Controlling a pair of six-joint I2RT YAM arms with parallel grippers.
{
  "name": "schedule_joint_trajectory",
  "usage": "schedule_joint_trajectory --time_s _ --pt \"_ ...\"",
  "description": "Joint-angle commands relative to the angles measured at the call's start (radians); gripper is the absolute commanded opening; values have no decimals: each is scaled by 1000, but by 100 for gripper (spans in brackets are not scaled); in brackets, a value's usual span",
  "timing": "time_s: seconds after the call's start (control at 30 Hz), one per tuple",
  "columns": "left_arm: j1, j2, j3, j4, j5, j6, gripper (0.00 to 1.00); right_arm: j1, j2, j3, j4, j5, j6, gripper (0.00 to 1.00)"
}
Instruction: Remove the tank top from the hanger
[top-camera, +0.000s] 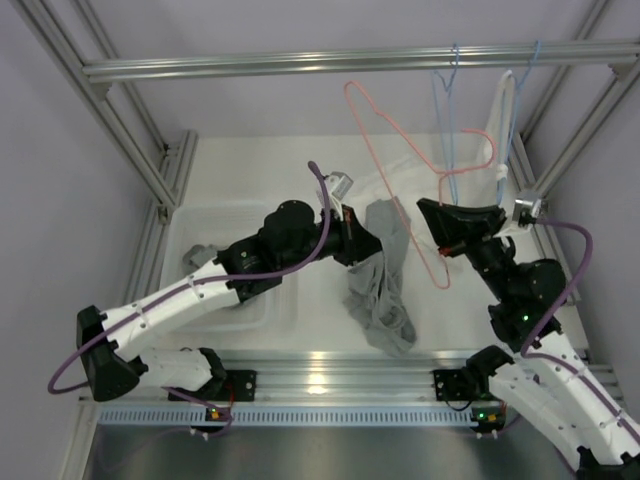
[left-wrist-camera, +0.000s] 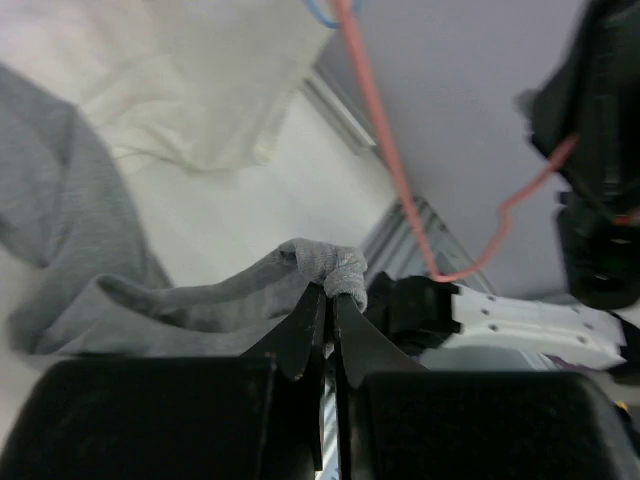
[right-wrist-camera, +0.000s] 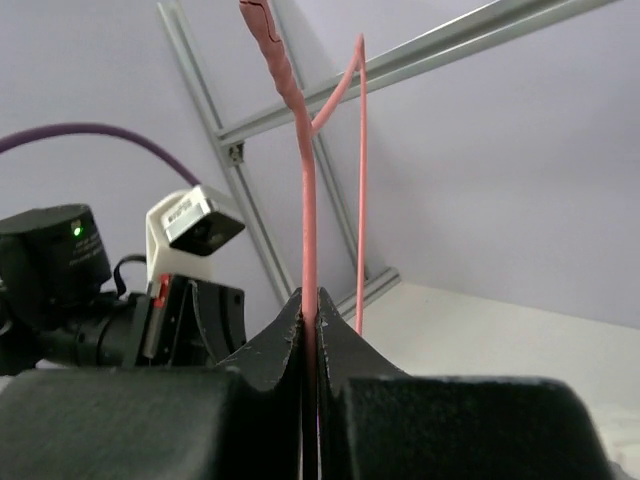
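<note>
Two slips are possible: the thin fold of grey fabric tank top (left-wrist-camera: 150, 300) pinched by the left fingers (left-wrist-camera: 310, 330) may be tugged loose, or cloth may be snagged on the pink wire hanger (right-wrist-camera: 306, 200) clamped by the right fingers (right-wrist-camera: 290, 340). The top is draped limp onto the white tabletop (top-camera: 280, 170), beside the hanger.

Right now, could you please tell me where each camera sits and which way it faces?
Top: above and behind the arms, looking down at the table; left arm and right arm show.
Left wrist: on the left arm, facing along the shut left hand pinching the tank top; right arm beyond.
Right wrist: on the right arm, facing along the shut right hand clamping the hanger; left arm beyond.
All share the hanger.
</note>
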Motion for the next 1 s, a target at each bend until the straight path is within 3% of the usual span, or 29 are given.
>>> schedule_joint_trajectory --time_s 0.0,0.03,0.17,0.37,0.5,0.57,0.6,0.63,0.7,0.97 --pt "5 -14 26 -160 -333 35 0 17 15 126 -14 84 -87 0" --pt "5 -16 23 -196 -481 41 0 18 9 184 -65 108 -101 0" --pt "14 2 -18 -237 -625 71 0 18 9 376 -469 194 -175 0" --pt "14 131 -98 -195 -650 26 0 18 171 803 -1034 239 -240 0" --pt "11 180 -159 -152 -630 -11 0 18 259 927 -1186 203 -245 0" --pt "13 177 -188 -151 -630 -29 15 17 256 942 -1206 229 -248 0" --pt "11 170 -196 -150 -629 -34 29 17 252 950 -1222 264 -250 0" --pt "11 162 -211 -151 -629 -32 56 17 250 960 -1234 281 -251 0" --pt "11 129 -224 -153 -629 -27 99 17 268 996 -1256 292 -258 0" --pt "0 -108 -233 -318 -626 -37 99 17 409 1008 -1263 354 -279 0"
